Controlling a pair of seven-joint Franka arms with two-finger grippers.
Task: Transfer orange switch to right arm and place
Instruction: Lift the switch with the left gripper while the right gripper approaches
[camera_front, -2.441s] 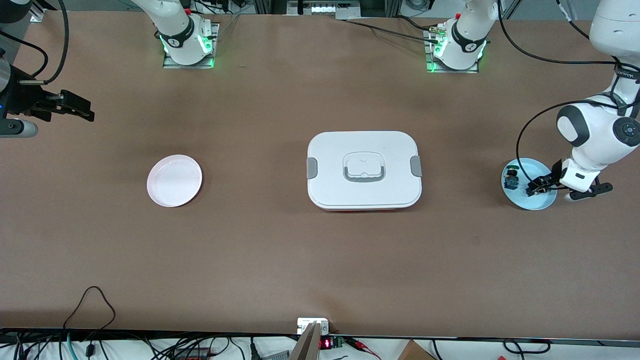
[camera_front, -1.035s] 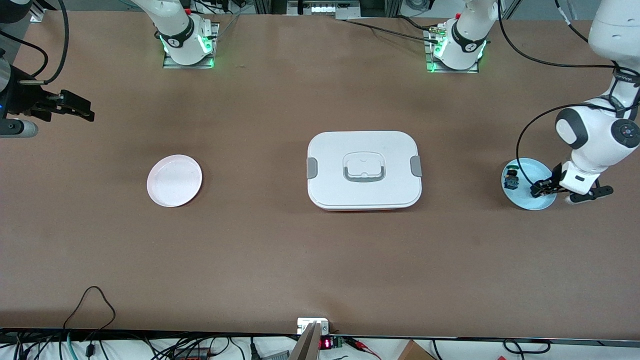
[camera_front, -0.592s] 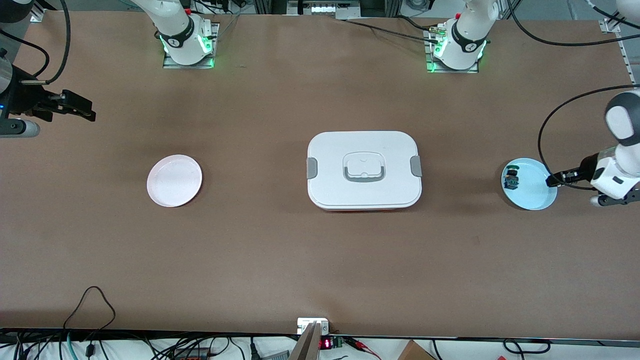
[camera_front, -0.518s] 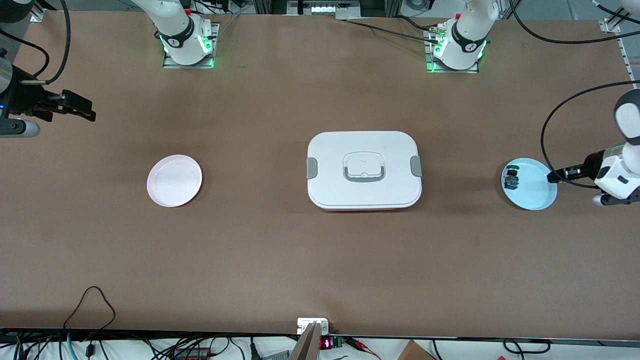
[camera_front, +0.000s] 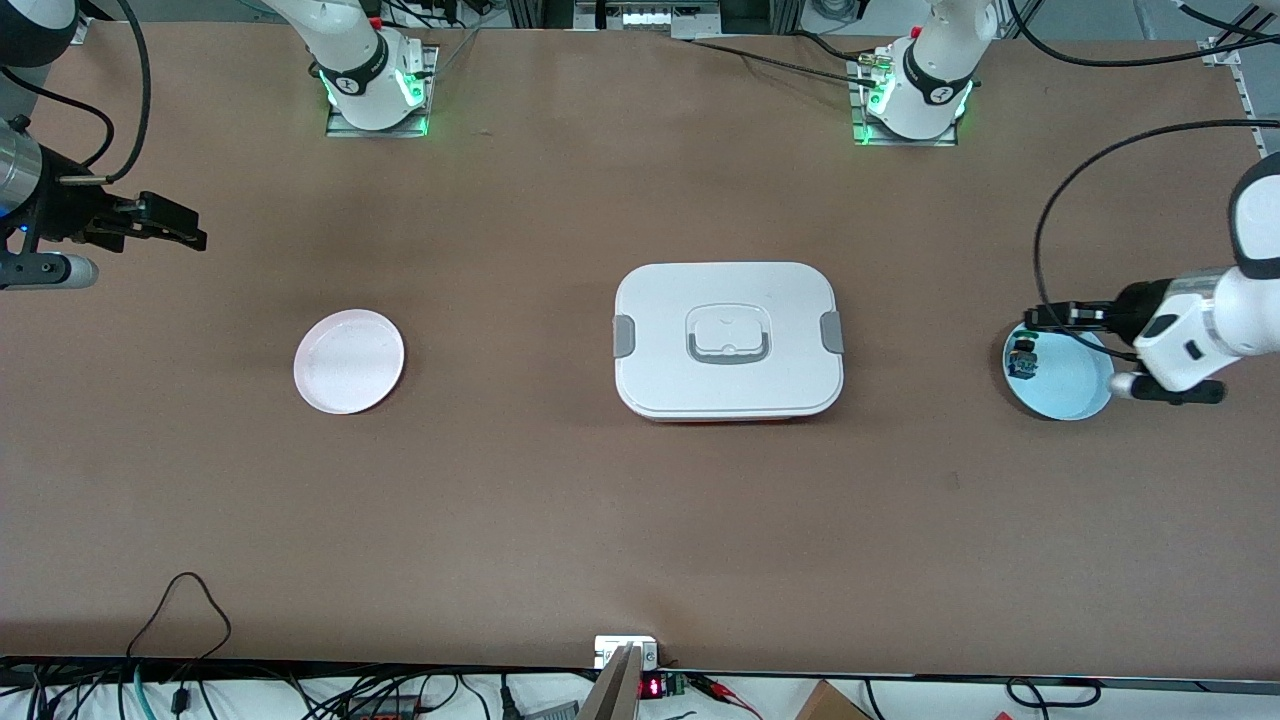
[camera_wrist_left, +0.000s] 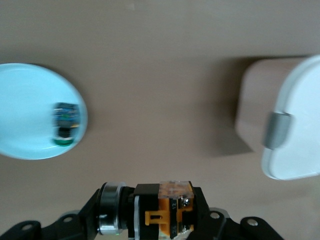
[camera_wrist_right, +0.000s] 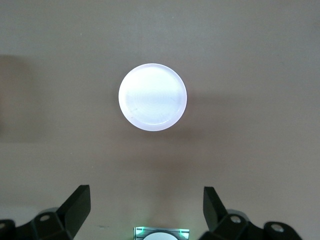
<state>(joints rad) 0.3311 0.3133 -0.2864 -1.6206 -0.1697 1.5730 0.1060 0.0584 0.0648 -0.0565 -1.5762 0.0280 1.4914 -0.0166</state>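
Note:
My left gripper (camera_front: 1042, 316) is shut on the orange switch (camera_wrist_left: 161, 209), a black stubby part with orange accents and a silver ring, held sideways in the air over the rim of the light-blue plate (camera_front: 1078, 398). The switch is too small to make out in the front view. The plate also shows in the left wrist view (camera_wrist_left: 25, 115). My right gripper (camera_front: 188, 236) is open and empty above the table at the right arm's end, over bare table beside the pink plate (camera_front: 349, 361). In the right wrist view its fingers (camera_wrist_right: 76, 206) stand wide apart, with the pink plate (camera_wrist_right: 152, 97) in sight.
A green-and-blue part (camera_front: 1022, 358) lies on the light-blue plate and shows in the left wrist view (camera_wrist_left: 64, 124). A closed white lunch box (camera_front: 728, 340) with grey latches stands mid-table; its corner shows in the left wrist view (camera_wrist_left: 300, 125).
My left gripper rose off the light-blue plate with the switch, swung out toward the table's end, then came back over the plate's rim, pointing at the box. My right gripper shifted slightly.

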